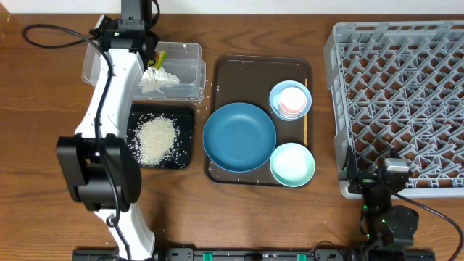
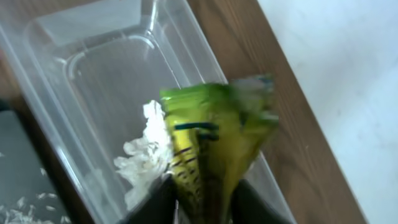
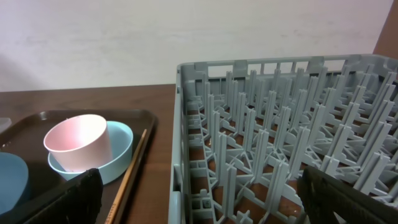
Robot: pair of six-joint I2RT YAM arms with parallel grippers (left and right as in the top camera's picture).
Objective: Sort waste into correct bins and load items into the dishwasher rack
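While the left pincer (image 2: 205, 208) hangs over the tub (image 1: 190, 58) near the far left corner of the worktop (image 1: 36, 123), it is clenched on the wrapper (image 2: 214, 137), so the step in hand looks like binning waste. The wrapper sits above the tub's far end, just beside the tissue (image 2: 144, 158) lying inside. The next move, I'd say, calls only for letting go so it drops in there, then lifting clear. Rice (image 1: 156, 139) lies heaped in the black tray (image 1: 185, 156) on the near side of the tub. Loading looks not yet begun: the dish (image 1: 239, 136), mint bowl (image 1: 292, 164) and blue bowl (image 1: 275, 93) with the cup (image 1: 293, 101) in it all sit on the brown tray (image 1: 239, 69) mid-worktop, and the rack (image 1: 399, 101) along the right edge is bare. From overhead the arm hides the grip, and only the left wrist view shows the wrapper pinched. The right wrist view shows a chopstick (image 3: 132, 169) on the brown tray beside the blue bowl. It also shows the right pincer (image 3: 200, 193) spread wide, holding nothing, by the rack's near left corner.
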